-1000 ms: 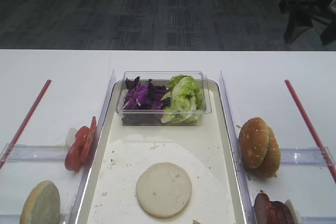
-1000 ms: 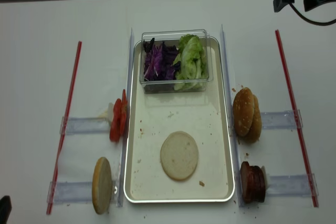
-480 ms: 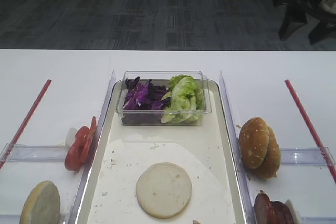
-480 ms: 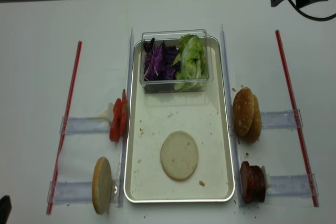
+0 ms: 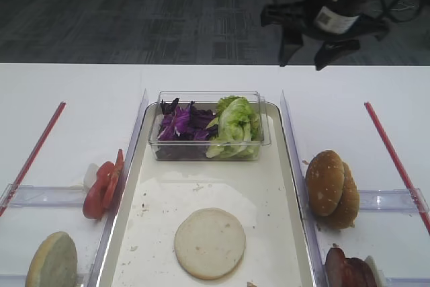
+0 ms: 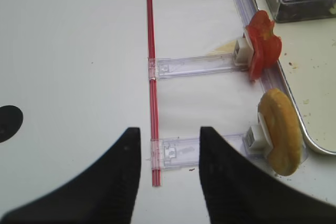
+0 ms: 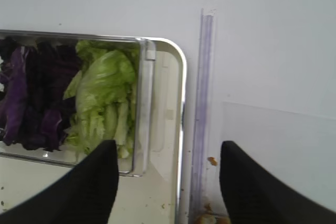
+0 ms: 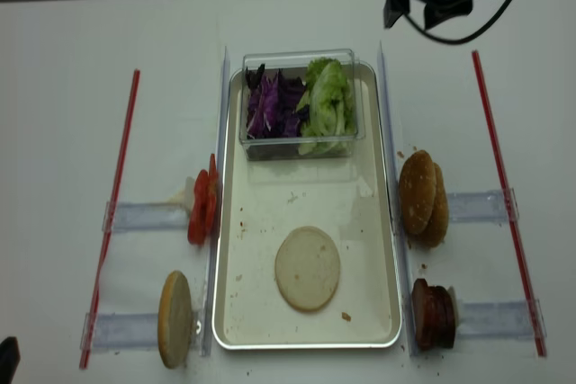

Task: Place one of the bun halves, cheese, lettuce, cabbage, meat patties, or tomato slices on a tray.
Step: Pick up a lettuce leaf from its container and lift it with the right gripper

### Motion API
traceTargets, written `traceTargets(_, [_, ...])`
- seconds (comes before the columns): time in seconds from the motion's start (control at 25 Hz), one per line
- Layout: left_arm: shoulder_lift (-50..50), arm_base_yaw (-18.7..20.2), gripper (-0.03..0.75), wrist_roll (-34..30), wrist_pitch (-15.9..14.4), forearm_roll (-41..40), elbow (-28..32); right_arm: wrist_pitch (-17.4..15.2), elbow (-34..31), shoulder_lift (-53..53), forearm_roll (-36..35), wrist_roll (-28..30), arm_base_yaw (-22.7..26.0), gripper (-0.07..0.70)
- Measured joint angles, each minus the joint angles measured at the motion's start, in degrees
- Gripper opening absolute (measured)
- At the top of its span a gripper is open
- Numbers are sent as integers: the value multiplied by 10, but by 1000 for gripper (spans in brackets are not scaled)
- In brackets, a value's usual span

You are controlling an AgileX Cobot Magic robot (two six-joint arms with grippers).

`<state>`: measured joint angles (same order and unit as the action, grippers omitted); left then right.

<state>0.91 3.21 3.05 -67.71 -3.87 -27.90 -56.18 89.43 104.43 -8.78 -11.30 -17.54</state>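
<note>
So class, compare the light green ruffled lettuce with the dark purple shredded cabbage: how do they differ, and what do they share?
The light green ruffled lettuce is pale and lies in broad crinkled leaves; the dark purple shredded cabbage is violet and cut into thin curly strips. The lettuce fills the right side of the clear plastic tub, the cabbage the left. Both sit in that tub on the cream rectangular tray.

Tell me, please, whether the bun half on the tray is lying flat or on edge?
Flat: the bun half lies cut face up on the tray.
</note>
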Motion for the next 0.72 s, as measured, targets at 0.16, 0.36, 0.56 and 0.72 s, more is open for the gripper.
traceTargets(0.16, [0, 0, 284, 0, 0, 0, 0, 0, 25, 40, 2, -25, -45, 435])
traceTargets(0.36, [0, 0, 284, 0, 0, 0, 0, 0, 48, 88, 2, -49, -85, 435])
traceTargets(0.56, [0, 0, 284, 0, 0, 0, 0, 16, 51, 120, -7, -51, -100, 433])
traceTargets(0.72, [0, 0, 284, 0, 0, 0, 0, 32, 53, 135, -17, -52, -101, 433])
